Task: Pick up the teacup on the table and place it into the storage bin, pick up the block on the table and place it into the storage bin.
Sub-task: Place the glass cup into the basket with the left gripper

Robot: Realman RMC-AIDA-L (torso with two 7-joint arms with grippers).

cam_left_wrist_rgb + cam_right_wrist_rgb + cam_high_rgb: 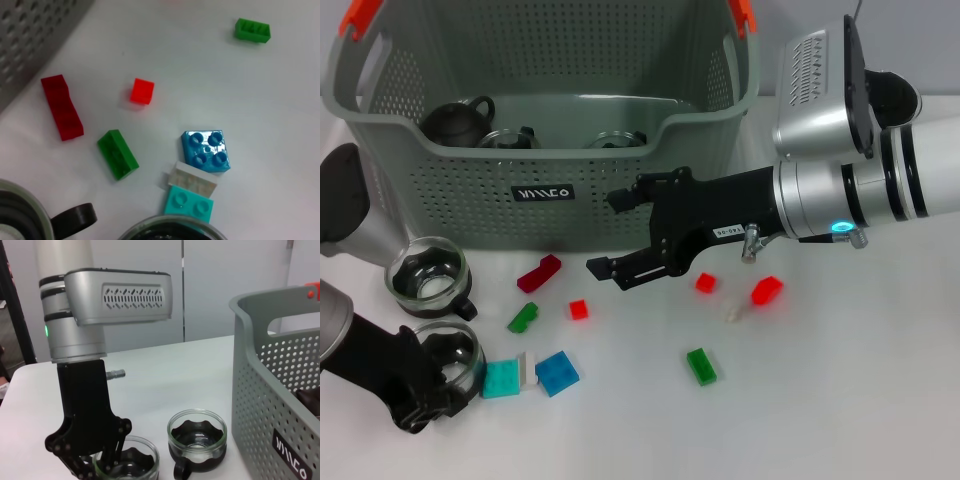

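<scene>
The perforated grey-green storage bin (470, 190) is parked at the back of the white bench (840, 400), a dark teapot (460, 120) inside. Left end effector (445, 375) is clamped on a glass teacup (460, 355); a second teacup (427, 275) sits just beside. Right end effector (605, 235) is held spread apart over scattered studded plastic blocks, e.g. the blue block (206, 150), seen close-up only from the left wrist.
</scene>
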